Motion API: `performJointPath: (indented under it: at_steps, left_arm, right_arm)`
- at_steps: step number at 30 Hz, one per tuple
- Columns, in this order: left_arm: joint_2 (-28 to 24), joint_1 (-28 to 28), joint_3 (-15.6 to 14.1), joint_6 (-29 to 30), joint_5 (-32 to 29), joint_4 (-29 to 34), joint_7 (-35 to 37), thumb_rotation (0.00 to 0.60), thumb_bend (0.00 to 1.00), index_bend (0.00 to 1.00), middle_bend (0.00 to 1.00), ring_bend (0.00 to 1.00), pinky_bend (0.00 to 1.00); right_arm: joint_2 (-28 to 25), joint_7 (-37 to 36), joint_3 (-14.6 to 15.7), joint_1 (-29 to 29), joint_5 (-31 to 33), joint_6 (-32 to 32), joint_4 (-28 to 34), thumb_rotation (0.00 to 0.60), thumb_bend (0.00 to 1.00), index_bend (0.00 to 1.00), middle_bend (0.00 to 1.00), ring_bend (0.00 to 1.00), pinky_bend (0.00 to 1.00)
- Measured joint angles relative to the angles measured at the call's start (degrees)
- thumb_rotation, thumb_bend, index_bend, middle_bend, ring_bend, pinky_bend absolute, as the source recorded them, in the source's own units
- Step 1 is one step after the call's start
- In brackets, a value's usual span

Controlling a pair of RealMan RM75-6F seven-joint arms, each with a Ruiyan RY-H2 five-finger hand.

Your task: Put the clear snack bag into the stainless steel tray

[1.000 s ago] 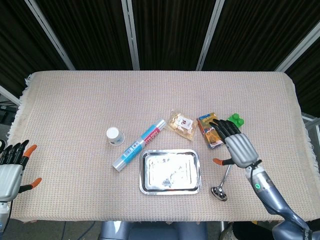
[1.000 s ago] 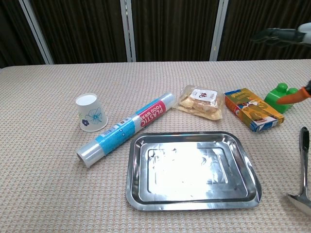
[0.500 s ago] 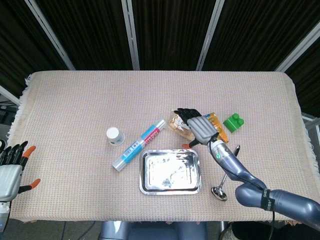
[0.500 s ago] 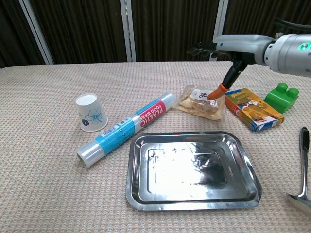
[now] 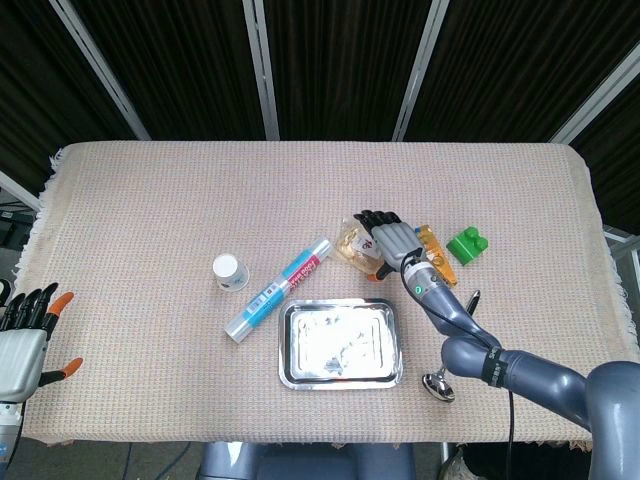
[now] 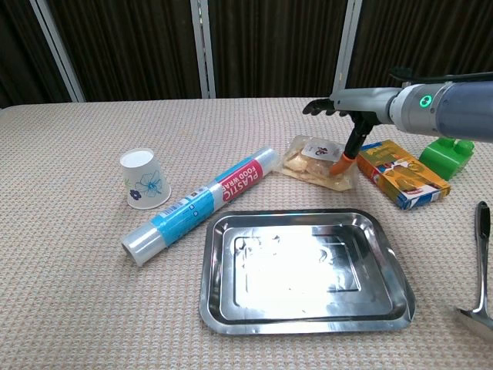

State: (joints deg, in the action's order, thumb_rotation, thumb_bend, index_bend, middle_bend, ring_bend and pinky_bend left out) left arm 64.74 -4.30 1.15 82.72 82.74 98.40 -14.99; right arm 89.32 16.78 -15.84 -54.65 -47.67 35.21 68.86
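Note:
The clear snack bag lies flat on the cloth just beyond the far right corner of the stainless steel tray, which holds nothing. My right hand hovers over the bag's right half with its fingers stretched out to the left. Its orange thumb tip points down and touches or nearly touches the bag's right edge. It grips nothing. My left hand hangs open at the table's near left corner, far from everything, and shows only in the head view.
A roll of plastic wrap lies slantwise left of the tray, and a paper cup stands beyond it. Right of the bag are an orange box, a green block and a metal spoon.
My right hand has swung left from above the orange box to above the snack bag, and its thumb tip has come down to the bag. The left hand has stayed still.

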Motion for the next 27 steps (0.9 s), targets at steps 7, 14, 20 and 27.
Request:
performJointPath:
  at_steps: [7, 14, 20, 27]
  left_arm:
    - [0.0, -0.2, 0.1, -0.3, -0.3, -0.1, 0.2, 0.577, 0.12, 0.12, 0.0, 0.0, 0.0]
    - [-0.1, 0.1, -0.1, -0.3, -0.8, -0.4, 0.5, 0.578, 0.12, 0.12, 0.0, 0.0, 0.0]
    - [-0.1, 0.1, -0.1, -0.3, -0.9, -0.6, 0.9, 0.576, 0.12, 0.12, 0.0, 0.0, 0.0]
    - [0.0, 0.1, -0.2, -0.4, -1.0, -0.9, 1.2, 0.579, 0.12, 0.12, 0.0, 0.0, 0.0]
  right_arm:
    - [4.3, 2.9, 2.1, -3.0, 5.5, -2.0, -7.0, 0.6, 0.0, 0.03, 0.03, 0.0, 0.08]
    - [6.8, 4.8, 3.3, -5.2, 9.1, -3.4, -12.0, 0.6, 0.0, 0.06, 0.06, 0.0, 0.11]
    - [8.3, 6.3, 4.3, -6.6, 11.3, -4.0, -14.7, 0.6, 0.06, 0.21, 0.17, 0.1, 0.25]
    - [9.1, 6.9, 4.8, -7.2, 11.0, -3.0, -15.2, 0.6, 0.17, 0.39, 0.34, 0.33, 0.49]
